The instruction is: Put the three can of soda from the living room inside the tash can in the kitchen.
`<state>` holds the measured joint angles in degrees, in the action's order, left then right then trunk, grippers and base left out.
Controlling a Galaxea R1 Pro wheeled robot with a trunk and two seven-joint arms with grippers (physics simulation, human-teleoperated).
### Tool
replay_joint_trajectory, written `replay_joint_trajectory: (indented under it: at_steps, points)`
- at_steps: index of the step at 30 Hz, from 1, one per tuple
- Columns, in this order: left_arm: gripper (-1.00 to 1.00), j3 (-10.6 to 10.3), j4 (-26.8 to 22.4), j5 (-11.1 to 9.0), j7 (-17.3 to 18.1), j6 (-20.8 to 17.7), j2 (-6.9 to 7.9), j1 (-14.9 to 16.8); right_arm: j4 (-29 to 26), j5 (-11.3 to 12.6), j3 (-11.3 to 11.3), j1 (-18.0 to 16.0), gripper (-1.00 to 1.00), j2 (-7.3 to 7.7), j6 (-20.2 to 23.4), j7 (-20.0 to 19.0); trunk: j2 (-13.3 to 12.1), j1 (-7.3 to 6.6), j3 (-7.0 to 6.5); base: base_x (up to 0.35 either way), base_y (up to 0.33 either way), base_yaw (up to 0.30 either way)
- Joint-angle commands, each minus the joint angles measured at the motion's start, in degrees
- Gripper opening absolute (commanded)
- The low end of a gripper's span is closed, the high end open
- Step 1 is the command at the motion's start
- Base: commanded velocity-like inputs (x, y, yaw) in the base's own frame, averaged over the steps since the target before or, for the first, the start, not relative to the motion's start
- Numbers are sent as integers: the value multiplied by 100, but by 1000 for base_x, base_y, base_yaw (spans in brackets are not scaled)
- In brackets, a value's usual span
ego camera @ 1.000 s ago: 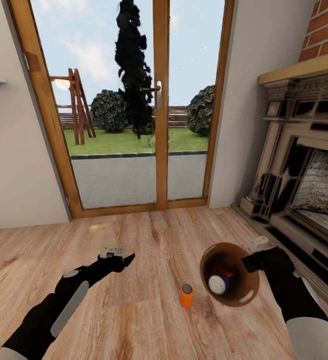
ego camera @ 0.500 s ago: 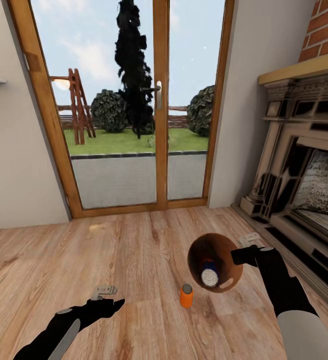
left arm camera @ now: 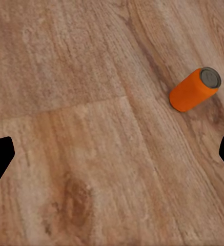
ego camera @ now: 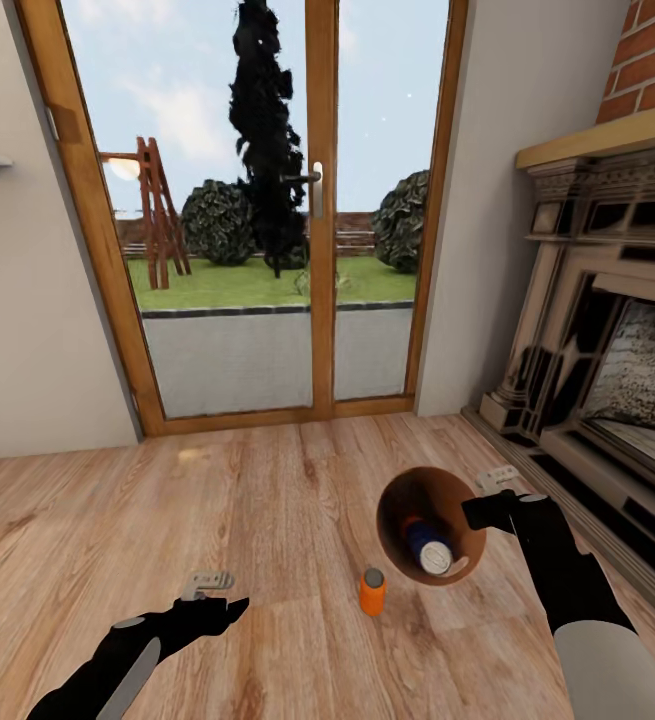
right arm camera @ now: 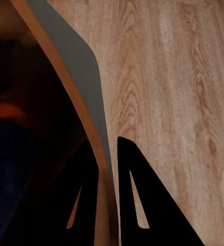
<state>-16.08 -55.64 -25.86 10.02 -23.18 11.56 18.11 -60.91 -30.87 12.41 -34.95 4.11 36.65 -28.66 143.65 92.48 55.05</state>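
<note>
The right gripper [ego camera: 489, 511] is pinched on the rim of the bin [ego camera: 466, 560], one finger inside the wall and one outside, and it holds the bin off the plank floor [ego camera: 267, 480], tilted so the brown inside faces up and toward the robot. Down in the bin lies a blue can [ego camera: 429, 548] with its silver end showing, and there is a bit of orange [ego camera: 408, 524] tucked behind it; probably another can, though it is too hidden to be sure. In the right wrist view the bin's wall [right arm camera: 86, 110] runs straight between the fingers [right arm camera: 137, 205].

Just below the bin's lower edge, toward the left arm, the orange can [ego camera: 372, 591] stands upright on the floor, apart from the bin. The left gripper [ego camera: 217, 592] hovers low over the boards, well to the side of that can, jaws spread wide and holding nothing; from its wrist the orange can [left arm camera: 195, 89] sits ahead and off to one side, with bare floor between the fingertips.

Beyond the right arm the fireplace [ego camera: 607, 360] runs close alongside. The glass doors [ego camera: 267, 210] stand ahead, with open floor in front of them.
</note>
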Motion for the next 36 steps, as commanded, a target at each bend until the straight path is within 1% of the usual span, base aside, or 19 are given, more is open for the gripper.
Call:
replay_joint_trajectory:
  at_steps: [1,8,16,18,21,23,29,33,36]
  points:
    - [100,0,1,0,0,2,-1,0,-3,69,1,-3,-100,-2,8,-16,1,-1,-1,0,0,0]
    - [100,0,1,1,0,6,-5,0,-8,66,1,-3,-100,-55,46,16,1,-1,-30,0,0,-104]
    - [100,0,7,2,0,6,-5,0,-8,71,20,-3,-100,-16,56,10,1,-1,-85,0,0,-181]
    - [100,0,9,2,0,6,-5,0,-8,72,233,-3,-100,-9,54,-10,1,-1,-99,0,0,-185]
    - [100,0,9,2,0,6,-5,0,-8,70,430,-3,-100,5,53,-41,1,-1,-120,0,0,-185]
    - [100,0,9,2,0,6,-5,0,-8,66,492,-3,-100,18,57,-52,1,-1,-134,0,0,-185]
    - [100,0,19,0,-1,12,-8,0,-8,65,549,-3,-100,33,60,-52,1,-1,-175,0,0,-185]
    - [100,0,103,2,0,22,-65,0,-8,64,815,-3,-100,36,61,-63,1,-1,-203,0,0,-185]
    - [100,0,130,2,0,23,-84,1,-8,67,898,-3,-100,36,61,-66,1,-1,-224,0,0,-185]
